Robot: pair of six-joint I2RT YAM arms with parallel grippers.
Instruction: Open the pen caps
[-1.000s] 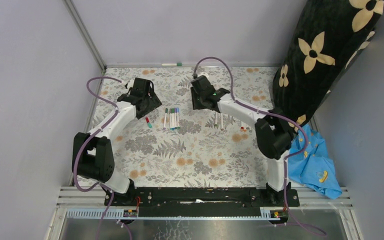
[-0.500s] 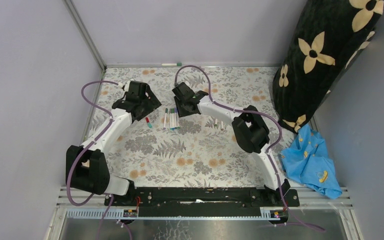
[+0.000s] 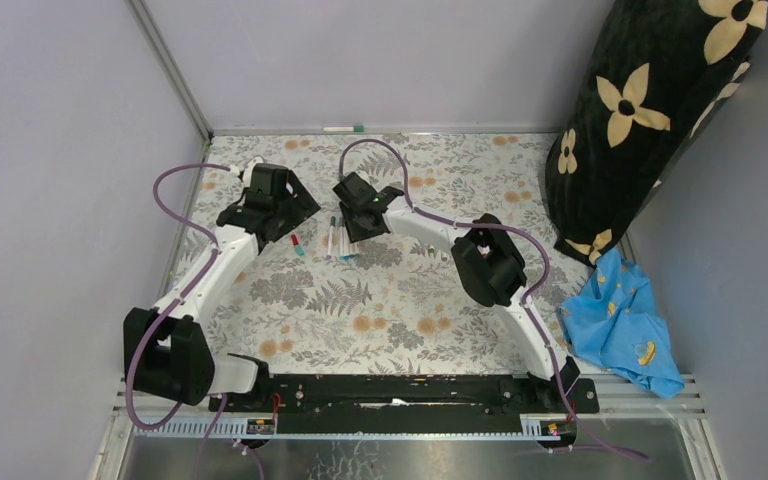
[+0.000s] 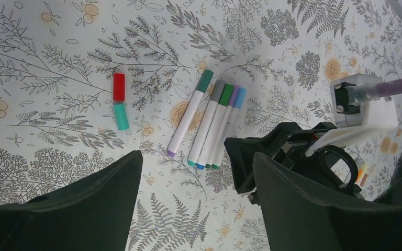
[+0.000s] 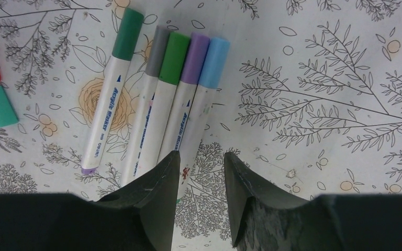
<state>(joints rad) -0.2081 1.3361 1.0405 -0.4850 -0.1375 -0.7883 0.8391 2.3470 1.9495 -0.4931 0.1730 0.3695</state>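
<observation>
Five capped white pens (image 5: 157,99) lie side by side on the floral cloth, with dark green (image 5: 128,31), grey, green, purple and light blue (image 5: 213,55) caps. They also show in the top view (image 3: 340,238) and the left wrist view (image 4: 209,125). A loose red cap (image 4: 119,86) and a loose teal cap (image 4: 120,116) lie end to end left of them. My right gripper (image 5: 201,175) is open and empty, low over the pens' lower ends, its left finger above the light-blue-capped pen's barrel. My left gripper (image 4: 196,209) is wide open and empty, higher, near the loose caps (image 3: 297,244).
More pens (image 3: 436,250) lie right of the right gripper (image 3: 358,222), partly hidden by the arm. One pen (image 3: 345,129) lies at the back wall. A black flowered bag (image 3: 650,110) stands back right, a blue cloth (image 3: 625,325) in front of it. Walls close the left and back.
My right gripper has swung left from the middle of the table to over the row of five pens. My left gripper has shifted slightly left and nearer. The pens have not moved.
</observation>
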